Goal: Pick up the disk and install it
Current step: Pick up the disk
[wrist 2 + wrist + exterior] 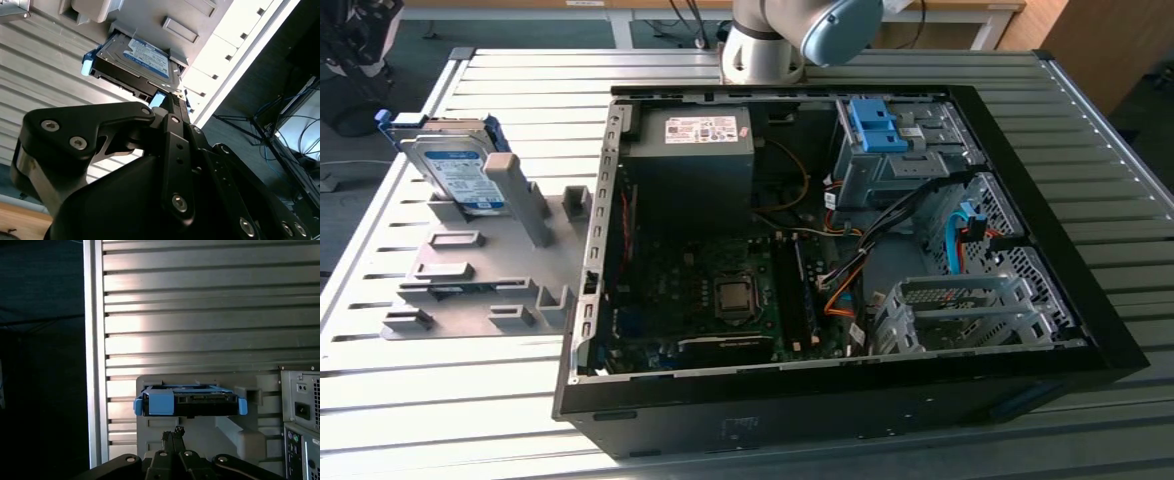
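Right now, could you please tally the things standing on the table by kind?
Hard drive: 1
Grey holder: 1
Open computer case: 1
Total: 3

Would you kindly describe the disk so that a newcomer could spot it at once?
Beside the open computer case, on the exterior view's left, a grey holder lies on the slatted table. The disk stands on edge at its far end, the one silver slab with a white-and-blue label and blue rail.
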Robot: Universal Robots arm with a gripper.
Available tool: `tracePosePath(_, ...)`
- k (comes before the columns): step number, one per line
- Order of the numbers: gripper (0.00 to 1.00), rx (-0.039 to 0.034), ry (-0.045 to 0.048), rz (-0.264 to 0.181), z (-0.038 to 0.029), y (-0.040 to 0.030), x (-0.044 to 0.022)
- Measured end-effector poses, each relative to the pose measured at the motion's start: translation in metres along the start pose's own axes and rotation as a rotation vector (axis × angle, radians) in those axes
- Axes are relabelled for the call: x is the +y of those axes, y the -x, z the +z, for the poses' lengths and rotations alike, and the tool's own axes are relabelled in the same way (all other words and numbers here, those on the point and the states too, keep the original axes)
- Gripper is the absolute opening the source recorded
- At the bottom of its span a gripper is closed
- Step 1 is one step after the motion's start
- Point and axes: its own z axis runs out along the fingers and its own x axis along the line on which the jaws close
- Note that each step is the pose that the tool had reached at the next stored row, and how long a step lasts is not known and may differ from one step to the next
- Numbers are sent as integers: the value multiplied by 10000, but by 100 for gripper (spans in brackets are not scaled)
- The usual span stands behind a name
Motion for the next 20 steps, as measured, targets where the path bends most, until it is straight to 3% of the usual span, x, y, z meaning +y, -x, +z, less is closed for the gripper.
tracePosePath(7, 11, 45, -21, -1100, 2, 0, 0)
tracePosePath(20, 11, 47, -23, -1191, 3, 0, 0)
